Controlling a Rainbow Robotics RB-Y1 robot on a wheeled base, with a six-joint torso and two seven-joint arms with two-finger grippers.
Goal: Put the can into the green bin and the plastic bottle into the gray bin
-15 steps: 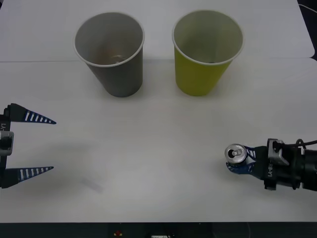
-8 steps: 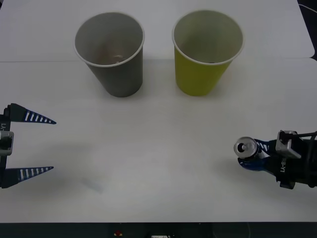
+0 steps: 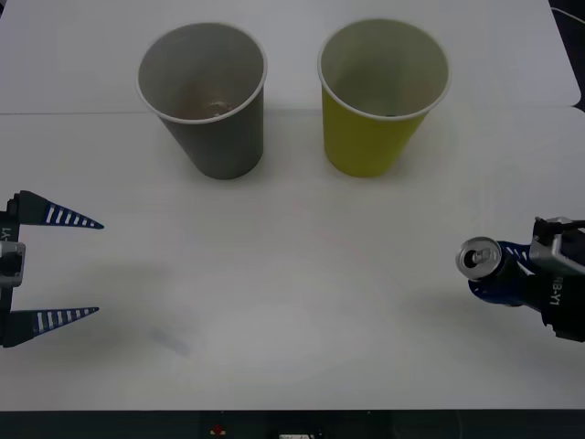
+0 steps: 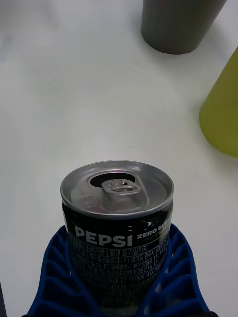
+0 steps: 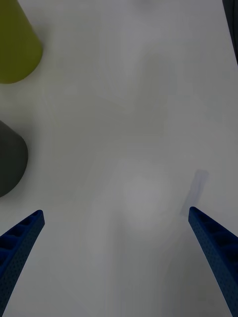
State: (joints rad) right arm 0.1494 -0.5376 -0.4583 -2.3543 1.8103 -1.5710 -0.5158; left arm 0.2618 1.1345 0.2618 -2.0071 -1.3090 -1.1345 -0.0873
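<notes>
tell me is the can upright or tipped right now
Tipped: the can is tilted between the right gripper jaws, its pull-tab top facing up and to the left, apart from the green bin.

White table (image 3: 302, 274), faint seam

The worktop (image 3: 302, 274) is plain white, with a dark strip along the bottom edge of the front view. At upper left stands the gray bin (image 3: 208, 96), dull gray outside with a white rim and a pale inside. At upper centre-right, the green bin (image 3: 379, 91) is yellow-green with the same white rim and pale inside. The can (image 4: 118, 228) has a silver top and pull-tab, and a black body with white "PEPSI" lettering and small white print. The right gripper (image 3: 498, 274) at lower right has deep blue ribbed fingers (image 4: 54, 277) on a black and silver body. The left gripper (image 3: 64, 267) at the left edge shows fingers (image 3: 59, 218) with a blue and white stripe pattern.
</notes>
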